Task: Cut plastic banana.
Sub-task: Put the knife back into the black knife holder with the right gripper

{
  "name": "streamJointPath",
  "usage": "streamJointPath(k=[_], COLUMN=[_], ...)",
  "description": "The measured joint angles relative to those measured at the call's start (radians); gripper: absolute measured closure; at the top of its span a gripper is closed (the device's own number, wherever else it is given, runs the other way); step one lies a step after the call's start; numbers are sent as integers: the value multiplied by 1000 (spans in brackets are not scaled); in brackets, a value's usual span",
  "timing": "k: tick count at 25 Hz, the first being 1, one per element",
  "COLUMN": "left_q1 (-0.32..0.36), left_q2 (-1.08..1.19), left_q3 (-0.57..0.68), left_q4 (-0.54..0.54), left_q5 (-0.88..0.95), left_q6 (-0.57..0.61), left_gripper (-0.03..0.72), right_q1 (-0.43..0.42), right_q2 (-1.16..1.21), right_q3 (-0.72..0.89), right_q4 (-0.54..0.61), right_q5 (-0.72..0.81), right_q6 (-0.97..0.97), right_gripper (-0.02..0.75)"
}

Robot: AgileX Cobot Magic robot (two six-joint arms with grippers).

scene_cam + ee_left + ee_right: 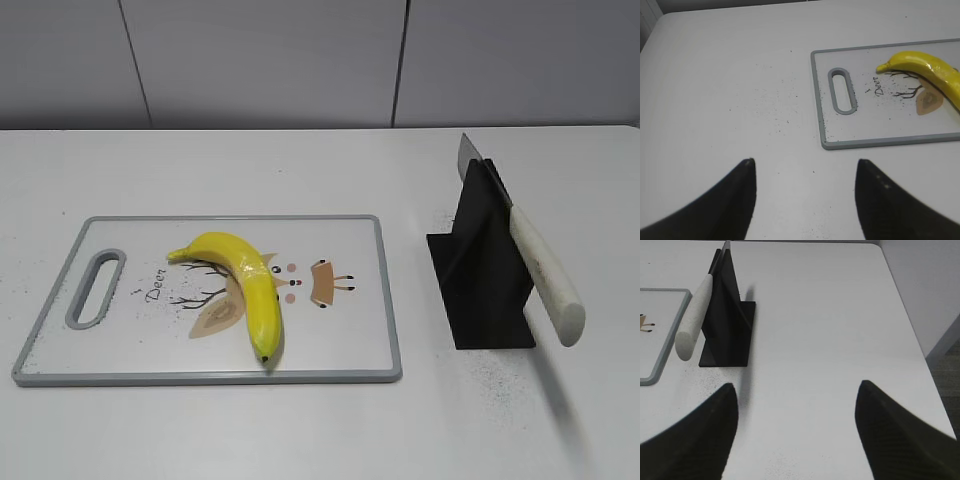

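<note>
The plastic banana is glossy yellow, curved, with a dark tip. It lies on a white cutting board with a grey rim and a deer print; it also shows in the left wrist view. A knife with a white handle leans in a black stand right of the board, also in the right wrist view. My left gripper is open and empty over bare table, left of the board. My right gripper is open and empty, near the stand. Neither gripper shows in the exterior view.
The white table has dark specks around the board and stand. The board has a handle slot at its left end. The table's right edge drops to the floor. A grey panelled wall stands behind.
</note>
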Motion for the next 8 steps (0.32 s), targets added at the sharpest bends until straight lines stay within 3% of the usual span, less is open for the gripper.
streamJointPath(k=[8], left_q1=[0], left_q2=[0], left_q3=[0], left_q4=[0], left_q5=[0], left_q6=[0], left_gripper=[103], right_q1=[-9], right_q2=[0], right_q3=[0], right_q4=[0], right_q5=[0], right_q6=[0], right_gripper=[184])
